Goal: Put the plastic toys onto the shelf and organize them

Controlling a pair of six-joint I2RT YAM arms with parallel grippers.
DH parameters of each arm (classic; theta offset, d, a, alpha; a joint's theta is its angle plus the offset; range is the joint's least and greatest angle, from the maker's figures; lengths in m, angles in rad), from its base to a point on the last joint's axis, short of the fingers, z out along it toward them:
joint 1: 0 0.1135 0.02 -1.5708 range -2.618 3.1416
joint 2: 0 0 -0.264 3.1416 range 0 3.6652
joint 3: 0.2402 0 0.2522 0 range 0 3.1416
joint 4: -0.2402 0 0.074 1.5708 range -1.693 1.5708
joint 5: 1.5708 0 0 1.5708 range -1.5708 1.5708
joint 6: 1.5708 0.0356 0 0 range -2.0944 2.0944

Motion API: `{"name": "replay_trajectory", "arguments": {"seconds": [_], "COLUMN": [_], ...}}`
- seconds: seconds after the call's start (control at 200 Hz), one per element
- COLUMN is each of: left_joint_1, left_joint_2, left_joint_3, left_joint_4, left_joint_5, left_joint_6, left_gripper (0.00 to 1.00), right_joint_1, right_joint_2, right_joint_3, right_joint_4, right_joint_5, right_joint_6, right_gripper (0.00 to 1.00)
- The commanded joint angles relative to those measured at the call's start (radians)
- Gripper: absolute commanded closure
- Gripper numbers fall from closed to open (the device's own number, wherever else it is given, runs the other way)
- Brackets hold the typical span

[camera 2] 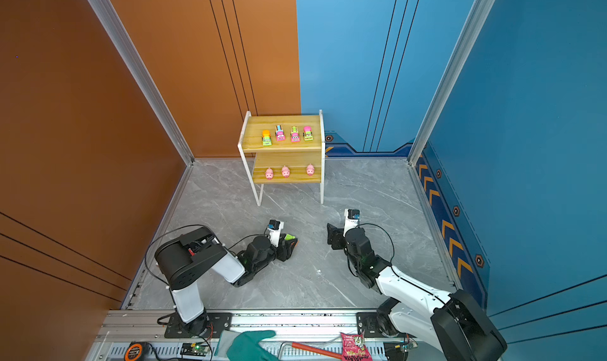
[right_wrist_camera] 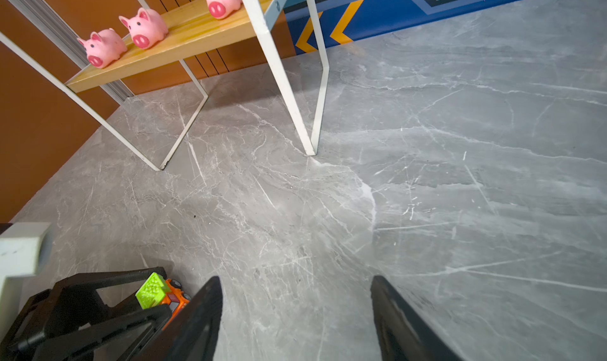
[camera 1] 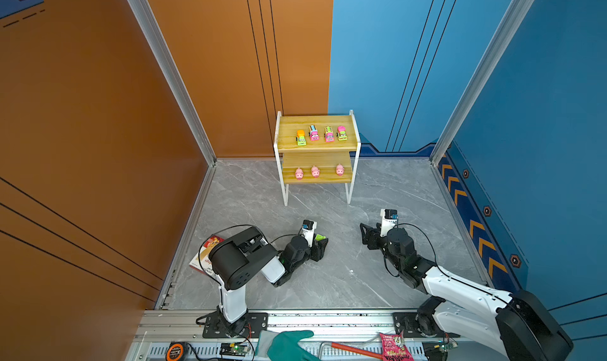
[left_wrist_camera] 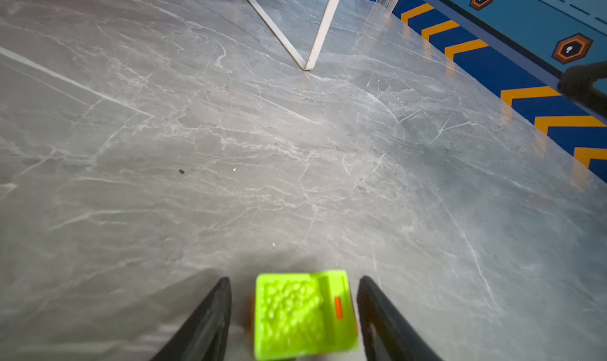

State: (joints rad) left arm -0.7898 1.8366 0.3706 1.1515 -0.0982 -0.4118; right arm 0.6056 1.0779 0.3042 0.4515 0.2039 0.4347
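Shelf, a small two-tier rack of yellowish wood-grain boards on a thin white metal frame (camera 1: 289, 126), stands at the back of the grey marble-patterned table (camera 1: 338, 277). Upper board of the shelf carries four neon plastic toy trucks in one row: orange-and-green truck (camera 1: 301, 137), pink truck (camera 1: 313, 133), yellow-and-pink truck (camera 1: 329, 134), pink-and-green truck (camera 1: 342, 133). Lower board carries three small pink pig figures (camera 1: 315, 171), snouts facing the front edge.

Fifth truck, lime-green on an orange chassis (left_wrist_camera: 302, 313), sits on the table in front of the shelf, well apart from it. Left end effector (left_wrist_camera: 294, 278) brackets this truck: fingers apart, with a clear gap on one side, not clamped. Right end effector (right_wrist_camera: 295, 297) is low over the table before the shelf, fingers apart, nothing between them.
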Motion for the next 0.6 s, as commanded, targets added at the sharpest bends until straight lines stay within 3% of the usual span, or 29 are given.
{"name": "replay_trajectory", "arguments": {"seconds": [0.0,0.13,0.275,0.596], "left_joint_1": [0.020,0.033,0.034,0.097], "left_joint_2": [-0.055,-0.154,-0.329,-0.772], "left_joint_3": [-0.033,-0.058,-0.040,0.073], "left_joint_4": [0.039,0.020,-0.142,-0.773], "left_joint_5": [-0.006,-0.006,0.009,-0.060], "left_joint_6": [0.019,0.009,0.016,-0.018], "left_gripper": [0.32,0.21,0.08,0.00], "right_joint_1": [0.029,0.058,0.086,0.089], "right_joint_2": [0.035,0.079,0.140,0.414], "right_joint_3": [0.004,0.009,0.023,0.070], "right_joint_4": [0.066,0.127,0.193,0.445], "right_joint_5": [0.019,-0.053,-0.110,-0.393], "right_joint_6": [-0.075,-0.172,-0.282,-0.393], "right_gripper": [0.27,0.22,0.16,0.18]}}
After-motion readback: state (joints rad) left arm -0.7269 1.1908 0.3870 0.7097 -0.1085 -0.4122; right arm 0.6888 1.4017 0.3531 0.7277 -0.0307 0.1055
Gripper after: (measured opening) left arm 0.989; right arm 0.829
